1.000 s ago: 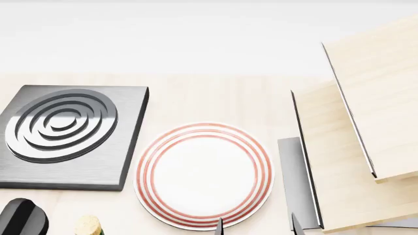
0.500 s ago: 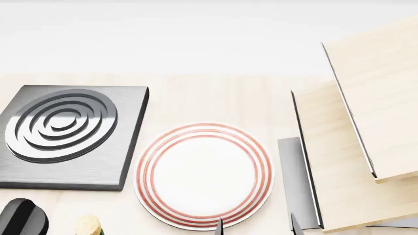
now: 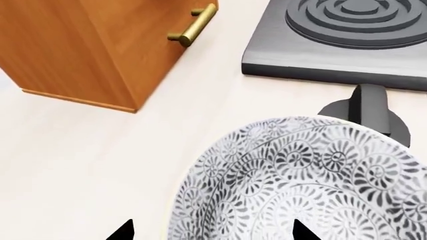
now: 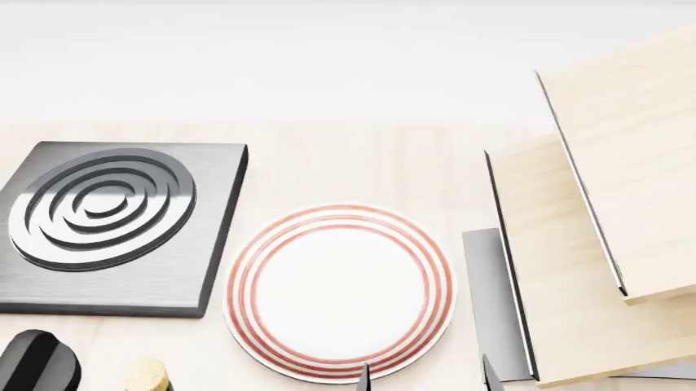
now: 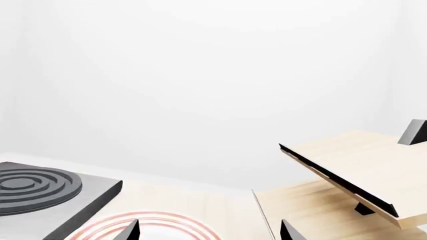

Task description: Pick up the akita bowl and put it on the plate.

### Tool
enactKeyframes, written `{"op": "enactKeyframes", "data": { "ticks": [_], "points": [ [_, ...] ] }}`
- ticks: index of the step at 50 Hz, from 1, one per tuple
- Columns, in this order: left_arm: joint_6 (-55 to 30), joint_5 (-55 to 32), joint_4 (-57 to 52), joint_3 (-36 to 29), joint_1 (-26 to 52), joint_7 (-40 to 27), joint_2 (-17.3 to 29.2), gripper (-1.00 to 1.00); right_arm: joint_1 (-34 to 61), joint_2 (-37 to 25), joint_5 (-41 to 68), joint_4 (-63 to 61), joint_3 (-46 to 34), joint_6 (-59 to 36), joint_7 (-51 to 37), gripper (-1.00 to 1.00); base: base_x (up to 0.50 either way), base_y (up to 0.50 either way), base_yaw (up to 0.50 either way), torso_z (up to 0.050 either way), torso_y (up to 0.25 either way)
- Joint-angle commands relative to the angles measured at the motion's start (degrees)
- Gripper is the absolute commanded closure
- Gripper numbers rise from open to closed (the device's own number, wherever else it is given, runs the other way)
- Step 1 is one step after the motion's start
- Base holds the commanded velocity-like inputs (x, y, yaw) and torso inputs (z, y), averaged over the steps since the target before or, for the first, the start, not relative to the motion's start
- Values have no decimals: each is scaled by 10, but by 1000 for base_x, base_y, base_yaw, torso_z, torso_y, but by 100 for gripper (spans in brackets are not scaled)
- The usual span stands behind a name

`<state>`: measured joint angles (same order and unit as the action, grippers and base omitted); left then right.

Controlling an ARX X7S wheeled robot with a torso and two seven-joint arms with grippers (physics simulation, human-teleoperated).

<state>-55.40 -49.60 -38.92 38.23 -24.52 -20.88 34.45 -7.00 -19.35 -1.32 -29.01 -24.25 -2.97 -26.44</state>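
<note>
The akita bowl (image 3: 313, 185), white with a dense grey-blue floral pattern, fills the near part of the left wrist view and does not show in the head view. My left gripper (image 3: 212, 234) is open; one fingertip (image 3: 123, 232) shows beside the bowl's outer wall and the other over its inside, so the rim lies between them. The plate (image 4: 339, 292), white with red rings, lies bare at the middle of the head view. My right gripper (image 4: 426, 381) hangs open at the plate's near right edge, with nothing between its fingers; the plate's red rim (image 5: 153, 222) shows in the right wrist view.
A dark grey square burner (image 4: 109, 224) with rings sits left of the plate, a black knob (image 4: 38, 358) and a cork-topped object (image 4: 147, 375) in front of it. Pale wooden panels (image 4: 609, 244) stand tilted at the right. An orange wooden cabinet (image 3: 87, 45) with a brass handle stands near the bowl.
</note>
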Motion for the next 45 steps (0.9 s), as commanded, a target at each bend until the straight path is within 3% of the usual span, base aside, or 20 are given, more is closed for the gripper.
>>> {"op": "enactKeyframes", "data": {
  "ticks": [1, 45],
  "points": [
    [4, 11, 9, -12, -9, 5, -1, -100, 1, -2, 1, 0, -2, 0, -2, -100, 0, 0, 0, 0, 0],
    [8, 38, 48, -53, -12, 10, 2, -100, 5, -5, 1, 7, -12, 0, -8, -100, 0, 0, 0, 0, 0]
  ]
}}
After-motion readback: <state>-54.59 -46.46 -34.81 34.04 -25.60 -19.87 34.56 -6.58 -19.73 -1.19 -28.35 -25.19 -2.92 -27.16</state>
